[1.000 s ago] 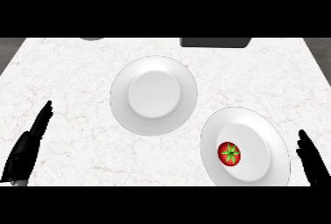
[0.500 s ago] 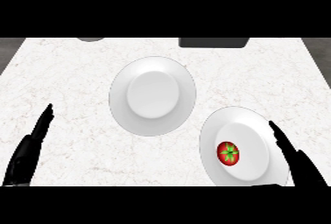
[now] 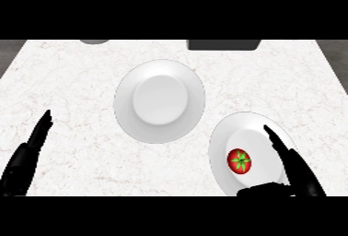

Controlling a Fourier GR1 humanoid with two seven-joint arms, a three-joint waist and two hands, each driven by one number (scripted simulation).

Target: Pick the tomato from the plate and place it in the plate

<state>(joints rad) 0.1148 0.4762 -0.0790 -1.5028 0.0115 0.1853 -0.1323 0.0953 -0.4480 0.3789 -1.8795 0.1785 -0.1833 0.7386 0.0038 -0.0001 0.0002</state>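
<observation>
**Closing on the tomato: how we should take it**

We start from the white counter [image 3: 75, 83], which carries two plates. The empty plate [image 3: 159, 73] lies near the middle; the near plate [image 3: 231, 129] sits at the lower right, just beside it but not touching. A dark object [image 3: 224, 44] and a grey one [image 3: 94, 41] lie at the far edge; we cannot tell what they are.

Our right hand [image 3: 289, 161] is over the near plate, fingers straight and spread wide from the thumb below, holding nothing. Our left hand [image 3: 31, 147] rests open at the lower left edge.

The tomato [image 3: 239, 161] lies in the near plate, toward its left part, just left of the right fingers and apart from them.

We judge the step is the reach. To do it well, we should bring the fingers down on the far side of the tomato and the thumb on the near side, then close evenly, since a round fruit may roll on the smooth plate if touched from one side only.
</observation>
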